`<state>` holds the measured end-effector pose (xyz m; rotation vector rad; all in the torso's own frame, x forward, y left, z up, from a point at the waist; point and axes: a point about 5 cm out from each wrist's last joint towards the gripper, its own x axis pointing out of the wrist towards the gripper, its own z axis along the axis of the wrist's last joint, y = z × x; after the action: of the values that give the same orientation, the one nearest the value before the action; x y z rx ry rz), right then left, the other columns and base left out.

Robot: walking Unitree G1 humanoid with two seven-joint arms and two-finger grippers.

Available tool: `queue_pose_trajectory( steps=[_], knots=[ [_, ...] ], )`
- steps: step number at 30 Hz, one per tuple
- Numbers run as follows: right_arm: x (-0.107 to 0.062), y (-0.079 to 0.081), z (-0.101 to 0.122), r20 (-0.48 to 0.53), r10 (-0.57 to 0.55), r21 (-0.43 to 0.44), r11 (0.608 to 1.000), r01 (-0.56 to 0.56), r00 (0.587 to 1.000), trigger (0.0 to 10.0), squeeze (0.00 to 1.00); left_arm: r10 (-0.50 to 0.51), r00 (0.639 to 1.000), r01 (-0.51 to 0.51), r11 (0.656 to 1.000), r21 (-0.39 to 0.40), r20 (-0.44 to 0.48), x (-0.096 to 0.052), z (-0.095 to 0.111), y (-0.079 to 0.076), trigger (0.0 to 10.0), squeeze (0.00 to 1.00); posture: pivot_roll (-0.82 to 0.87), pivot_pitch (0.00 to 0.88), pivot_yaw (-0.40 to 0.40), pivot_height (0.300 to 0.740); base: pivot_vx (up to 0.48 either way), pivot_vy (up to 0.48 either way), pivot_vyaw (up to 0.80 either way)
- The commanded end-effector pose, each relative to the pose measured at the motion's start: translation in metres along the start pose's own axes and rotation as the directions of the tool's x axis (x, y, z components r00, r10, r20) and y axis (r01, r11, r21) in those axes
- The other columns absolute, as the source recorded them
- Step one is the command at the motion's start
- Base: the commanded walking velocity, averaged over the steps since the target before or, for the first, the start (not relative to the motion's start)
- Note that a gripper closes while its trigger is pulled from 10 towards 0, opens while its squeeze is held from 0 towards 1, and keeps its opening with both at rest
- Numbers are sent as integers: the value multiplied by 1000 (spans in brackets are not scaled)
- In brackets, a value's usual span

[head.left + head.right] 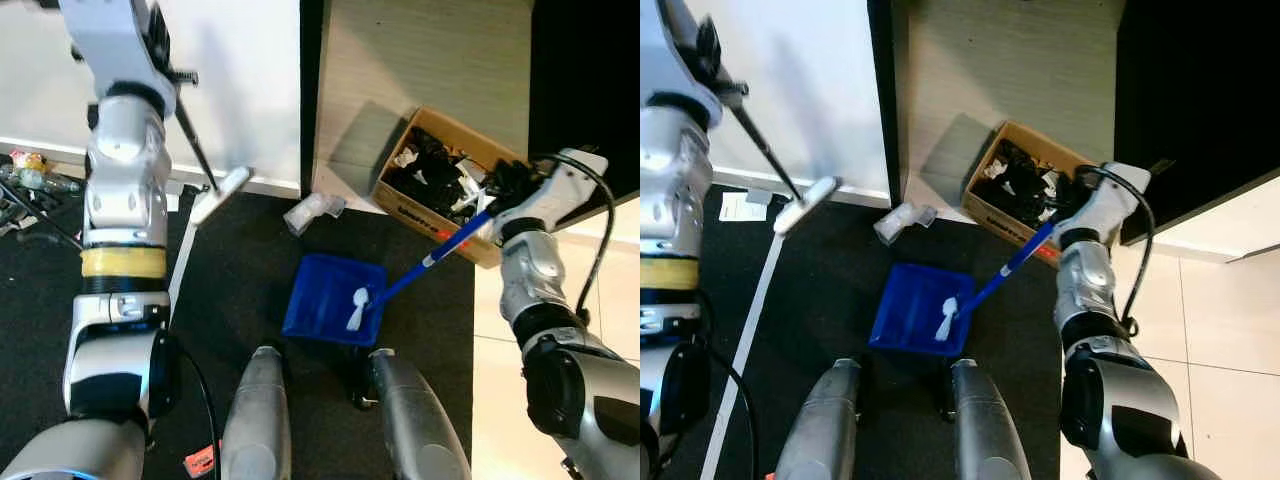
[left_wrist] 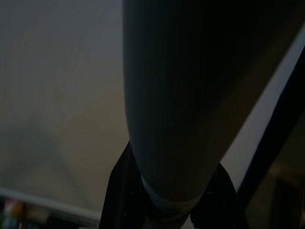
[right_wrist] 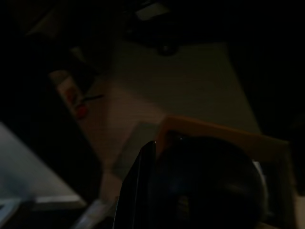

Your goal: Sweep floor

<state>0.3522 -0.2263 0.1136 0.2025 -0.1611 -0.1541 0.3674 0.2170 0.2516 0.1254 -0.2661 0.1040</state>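
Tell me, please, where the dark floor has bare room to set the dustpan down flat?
Bare floor lies between the white strip and the dustpan, and between the dustpan and the cardboard box. It is crowded by the crumpled plastic near the wall and the broom head.

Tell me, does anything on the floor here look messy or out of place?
Yes. A crumpled clear plastic piece lies loose on the dark mat, beyond the blue dustpan, not yet swept in. A small white scrap already sits in the pan. The cardboard box behind stands askew, crammed with tangled dark items.
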Motion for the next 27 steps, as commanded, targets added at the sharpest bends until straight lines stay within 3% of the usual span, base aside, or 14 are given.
queue_pose_trajectory(
  steps=[1, 4, 7, 17, 27],
  knots=[
    [-4, -13, 3, 27, -38, -33, 999, 38, 999, 10000, 0, -33, 999, 33, 999, 5, -20, -7, -19, -11, 10000, 0, 34, 202, -28, 740, 0, 0, 0],
    [-3, -11, 6, 47, 8, -70, 998, -5, 999, 10000, 0, -35, 998, 37, 998, 48, -52, -16, -38, -12, 10000, 0, 30, 197, -26, 740, 0, 0, 0],
    [-2, -8, 9, 67, 40, -55, 998, -36, 997, 10000, 0, -46, 997, 50, 997, 66, -65, -23, -50, -11, 10000, 0, 16, 172, -20, 740, 0, 0, 0],
    [-1, -4, 14, 97, 88, -45, 995, -84, 991, 10000, 0, -51, 996, 56, 996, 72, -77, -32, -65, -12, 10000, 0, -3, 145, -15, 740, 0, 0, 0],
    [-8, -26, 12, 107, -64, -64, 995, 71, 992, 10000, 0, -75, 995, 78, 996, 36, -69, -34, -73, -23, 10000, 0, -3, 139, -11, 740, 0, 0, 0]
  ],
)
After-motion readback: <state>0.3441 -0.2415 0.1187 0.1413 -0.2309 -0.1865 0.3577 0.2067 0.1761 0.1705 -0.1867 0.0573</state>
